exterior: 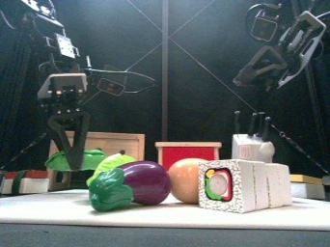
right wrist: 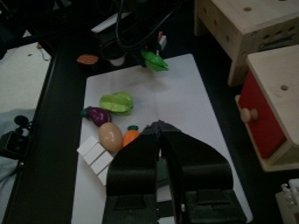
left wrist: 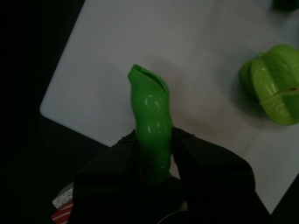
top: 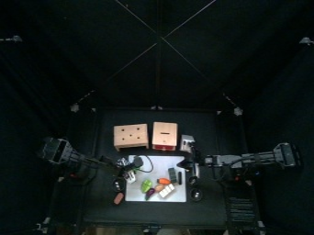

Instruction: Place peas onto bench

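Left gripper (left wrist: 149,162) is clamped on the peas (left wrist: 151,109), the bright green pod sticking out from between the two jaws above a white board (left wrist: 105,61); a lighter green, lobed toy food piece (left wrist: 275,80) lies on the board off to one side. In the front view the left gripper (exterior: 65,147) hangs over the left part of the table with the peas (exterior: 73,159) pinched at its tips, clear of the board (exterior: 168,210), not resting on anything. The bench (top: 131,137) stands at the table's back left, pale tan with small dark dots on top, nothing on it; the pale wooden box with a red drawer front sits just beside it to the right. Peas and bench are apart. The right wrist view shows the peas (right wrist: 155,60) held near the board's far end. Right gripper (right wrist: 160,133) hovers over the board with jaws drawn together, holding nothing. On the board toward the front: purple eggplant (exterior: 139,182), sushi roll piece (exterior: 242,185), a tan rounded piece (exterior: 188,178).
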Controlling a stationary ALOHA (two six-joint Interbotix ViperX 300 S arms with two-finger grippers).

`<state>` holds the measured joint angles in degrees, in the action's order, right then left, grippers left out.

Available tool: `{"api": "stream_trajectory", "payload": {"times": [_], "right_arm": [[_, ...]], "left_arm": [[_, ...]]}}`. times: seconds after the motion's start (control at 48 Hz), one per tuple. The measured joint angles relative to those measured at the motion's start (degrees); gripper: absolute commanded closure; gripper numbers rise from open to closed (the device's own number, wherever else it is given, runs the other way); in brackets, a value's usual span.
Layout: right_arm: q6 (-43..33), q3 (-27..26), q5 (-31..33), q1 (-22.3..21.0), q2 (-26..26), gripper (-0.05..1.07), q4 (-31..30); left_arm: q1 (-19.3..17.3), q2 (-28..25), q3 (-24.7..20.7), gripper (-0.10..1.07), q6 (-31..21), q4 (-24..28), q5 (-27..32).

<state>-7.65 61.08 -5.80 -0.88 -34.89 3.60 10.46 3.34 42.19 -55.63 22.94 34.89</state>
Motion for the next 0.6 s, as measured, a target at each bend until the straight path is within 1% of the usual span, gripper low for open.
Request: {"api": "stream_trajectory", "payload": {"times": [0.188, 0.208, 0.271, 0.396, 0.479, 0.604], "right_arm": [[0.00, 0.00, 0.00, 0.00, 0.00, 1.00, 0.00], [0.00, 0.00, 0.00, 0.00, 0.00, 1.00, 0.00], [0.00, -0.09, 0.00, 0.00, -0.09, 1.00, 0.09], [0.00, -0.18, 0.00, 0.00, 0.00, 1.00, 0.09], [0.00, -0.18, 0.00, 0.00, 0.00, 1.00, 0.00], [0.00, -0.18, 0.00, 0.00, 0.00, 1.00, 0.00]], "left_arm": [[0.00, 0.53, 0.00, 0.41, 0.18, 2.02, -0.44], [0.00, 1.14, 0.00, 0.41, 0.09, 3.34, -0.53], [-0.09, 2.37, 0.00, 0.41, 0.09, 5.01, -0.35], [-0.26, 5.45, 0.00, 0.41, 0.18, 7.47, 0.26], [-1.23, 8.26, 0.00, 0.41, 0.26, 8.44, 1.85], [-4.31, 13.45, 0.00, 0.41, -0.09, 8.88, 5.71]]}}
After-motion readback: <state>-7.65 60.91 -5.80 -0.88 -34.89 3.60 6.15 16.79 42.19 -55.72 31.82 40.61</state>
